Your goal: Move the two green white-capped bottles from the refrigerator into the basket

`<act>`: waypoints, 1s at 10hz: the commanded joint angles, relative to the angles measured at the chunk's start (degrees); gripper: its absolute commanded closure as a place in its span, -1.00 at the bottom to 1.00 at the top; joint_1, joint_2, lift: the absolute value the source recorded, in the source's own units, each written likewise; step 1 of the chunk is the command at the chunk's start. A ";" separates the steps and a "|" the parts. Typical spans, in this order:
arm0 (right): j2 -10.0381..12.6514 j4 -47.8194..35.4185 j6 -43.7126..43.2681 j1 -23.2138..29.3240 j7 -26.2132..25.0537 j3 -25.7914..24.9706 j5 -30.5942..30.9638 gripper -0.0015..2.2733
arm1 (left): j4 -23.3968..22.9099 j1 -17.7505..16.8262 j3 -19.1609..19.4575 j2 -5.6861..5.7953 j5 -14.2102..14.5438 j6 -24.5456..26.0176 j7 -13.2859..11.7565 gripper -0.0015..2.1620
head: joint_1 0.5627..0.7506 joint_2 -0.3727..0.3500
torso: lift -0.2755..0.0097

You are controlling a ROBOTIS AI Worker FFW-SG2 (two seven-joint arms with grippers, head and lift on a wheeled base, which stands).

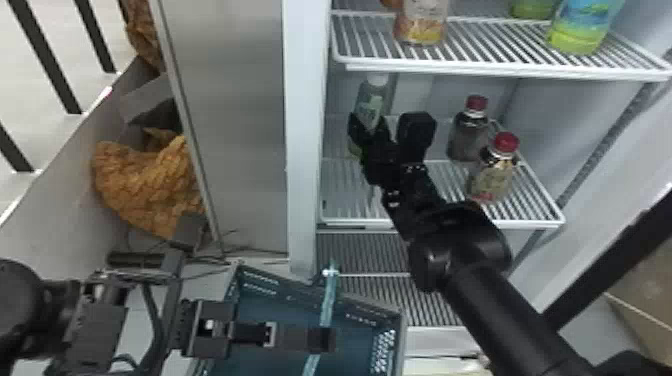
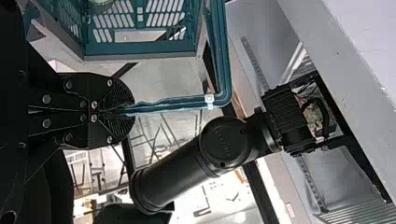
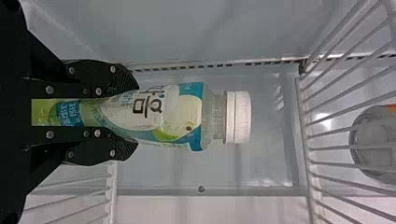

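My left pincer (image 2: 133, 110) clamps the handle (image 2: 177, 102); one bottle (image 2: 101, 4) seems already in the basket (image 2: 140, 49). My right pincer (image 3: 136, 116) pinches the second bottle (image 3: 184, 116), undelivered.

The basket (image 2: 140, 49) looks plastic, the bottle (image 3: 187, 116) smooth and glossy, its cap (image 3: 241, 117) matt plastic, the shelf (image 1: 450, 70) metal.

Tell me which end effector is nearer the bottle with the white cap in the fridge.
Right. The right end effector has the bottle between its fingers; the left end effector is farther off, outside the fridge, gripping the basket handle.
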 commanded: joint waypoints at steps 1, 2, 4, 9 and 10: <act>-0.28 -0.84 -0.60 0.74 0.35 0.75 -0.01 -0.12 | 0.00 0.28 0.11 0.09 0.11 0.00 0.00 0.07 | 0.41 -0.22 | -0.92; -0.37 -1.97 -0.74 1.86 0.79 0.64 -0.01 -0.12 | 0.00 0.42 0.00 0.09 0.34 0.03 0.00 0.07 | 0.41 -0.21 | -0.92; -0.54 -6.75 -0.74 5.52 1.58 -0.85 0.90 -0.12 | 0.00 0.56 0.11 0.09 0.34 0.03 0.00 0.07 | 0.41 -0.19 | -0.92; -0.28 -22.22 4.04 15.78 4.04 -9.42 6.84 -0.12 | 0.00 1.27 0.57 0.17 0.91 0.03 0.00 0.07 | 0.41 -0.24 | -0.92; -0.28 -25.31 5.17 17.75 4.92 -10.79 7.07 -0.12 | 0.00 1.41 0.57 0.17 1.02 0.03 -0.09 0.07 | 0.41 -0.27 | -0.92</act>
